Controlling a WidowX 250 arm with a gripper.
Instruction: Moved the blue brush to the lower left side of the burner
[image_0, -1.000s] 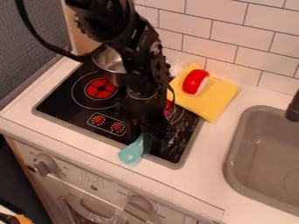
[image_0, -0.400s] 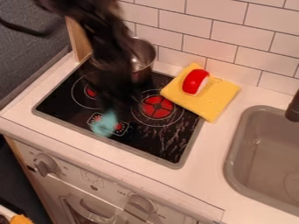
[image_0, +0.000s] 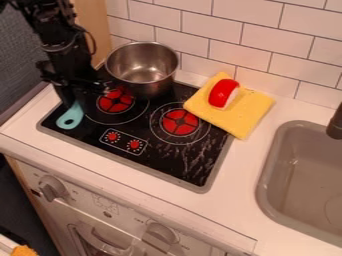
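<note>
The fingers (image_0: 73, 96) are closed on the blue brush (image_0: 69, 119), which pokes out below them; releasing it while tilted could tip it towards the red burner (image_0: 115, 101) beside them.

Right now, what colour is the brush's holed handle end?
Turquoise-blue handle end; shows best in camera view.

We see blue brush (image_0: 75, 113) at lower left of burner (image_0: 115, 101), over black stovetop's left corner: rounded handle end with hole toward us, handle slanting up, upper part hidden from us. Burner we see flat, round, red with dark cross, thin pale ring around.
</note>
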